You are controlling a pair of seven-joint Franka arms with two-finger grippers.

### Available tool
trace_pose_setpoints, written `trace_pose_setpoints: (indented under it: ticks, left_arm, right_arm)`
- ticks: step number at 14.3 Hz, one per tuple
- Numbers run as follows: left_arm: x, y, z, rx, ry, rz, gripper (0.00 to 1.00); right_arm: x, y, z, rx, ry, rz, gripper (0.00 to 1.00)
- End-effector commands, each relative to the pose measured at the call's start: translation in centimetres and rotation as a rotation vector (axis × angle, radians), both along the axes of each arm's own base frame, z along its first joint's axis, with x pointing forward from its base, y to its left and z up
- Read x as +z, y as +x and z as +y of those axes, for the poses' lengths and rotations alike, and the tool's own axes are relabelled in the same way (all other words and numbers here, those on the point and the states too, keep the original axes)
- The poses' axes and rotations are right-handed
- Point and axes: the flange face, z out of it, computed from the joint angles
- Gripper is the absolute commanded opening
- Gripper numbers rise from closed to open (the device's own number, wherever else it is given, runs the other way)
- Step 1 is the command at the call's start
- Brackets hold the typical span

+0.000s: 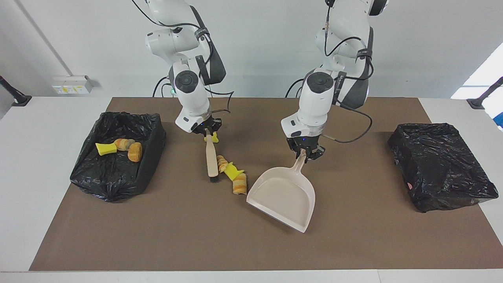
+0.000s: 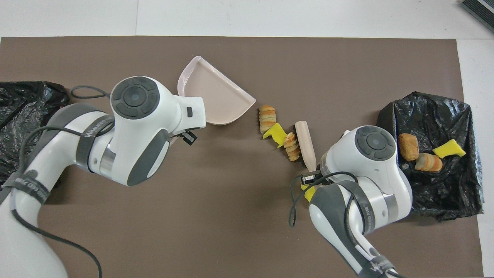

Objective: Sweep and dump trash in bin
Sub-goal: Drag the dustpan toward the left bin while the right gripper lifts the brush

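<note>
Hidden: yellow wedge (image 1: 212, 137) mostly covered under right gripper (image 1: 205, 129).
Right gripper: clamps wooden brush (image 1: 212, 159) handle.
Left gripper (image 1: 305, 153): grasps smooth beige dustpan (image 1: 283, 194) handle.
Trash: ridged golden pieces (image 1: 239, 183) beside brush.

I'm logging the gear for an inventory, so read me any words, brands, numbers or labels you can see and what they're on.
Left arm's cable strap: white lettering, too blurred to read.
Right arm's cable strap: lettering, too blurred to read.
Wall socket box: yellow stickers, too small to read.
Nothing legible elsewhere.
</note>
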Motion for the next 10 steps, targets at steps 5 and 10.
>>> trace_pose_setpoints:
  ticks: [5, 10]
  left_arm:
    - [3.4, -4.2, 10.2, -0.435, 0.05, 0.153, 0.0]
    - [1.3, -6.5, 13.1, -0.646, 0.03, 0.174, 0.0]
  right_arm:
    - [4.5, -1.6, -3.3, -0.114, -0.032, 0.104, 0.0]
    - [4.3, -8.3, 0.0, -0.405, -0.176, 0.14, 0.0]
